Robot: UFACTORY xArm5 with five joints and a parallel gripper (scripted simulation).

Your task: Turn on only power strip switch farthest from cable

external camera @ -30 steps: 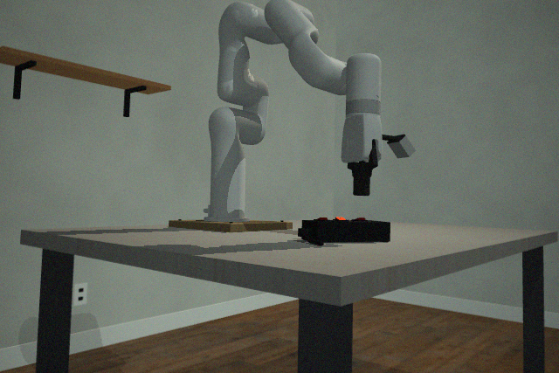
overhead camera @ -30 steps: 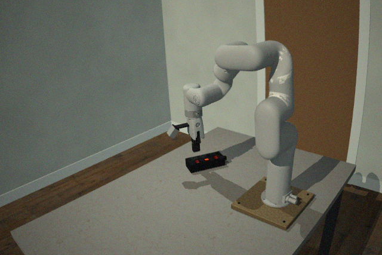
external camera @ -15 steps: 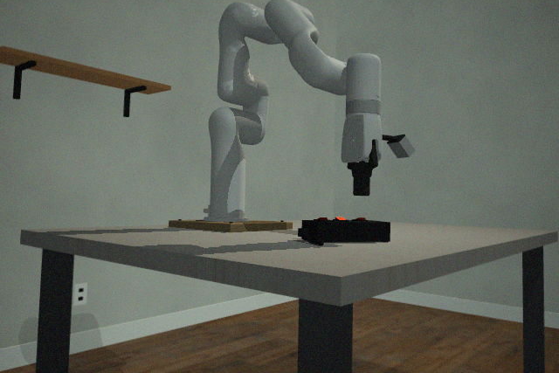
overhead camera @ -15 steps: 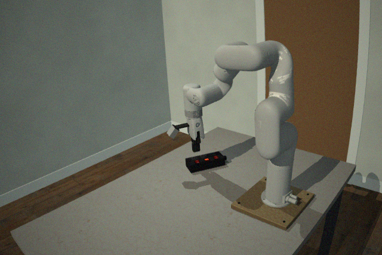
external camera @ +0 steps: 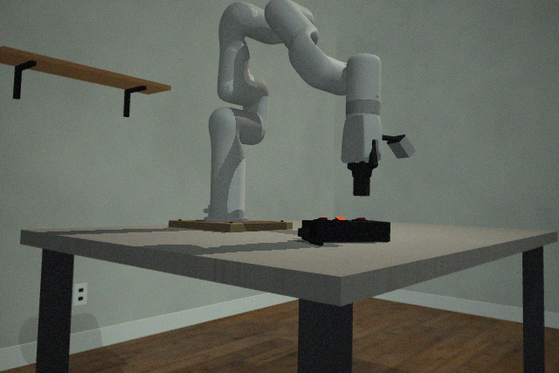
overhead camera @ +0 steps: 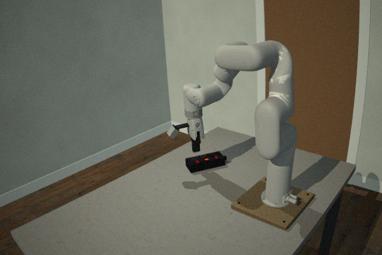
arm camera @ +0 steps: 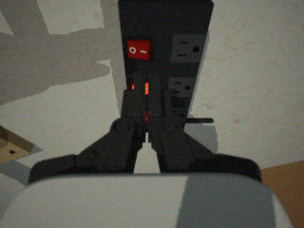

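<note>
Power strip (arm camera: 163,28), switch (arm camera: 138,49) seemingly marked "O –"

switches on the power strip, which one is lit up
The middle switch of the three glows bright orange; the end switches are dull red. In the wrist view it sits behind the shut gripper, which hovers above the power strip.

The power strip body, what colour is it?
Black. The power strip shows it best in the top view, lying flat on the table.
</note>
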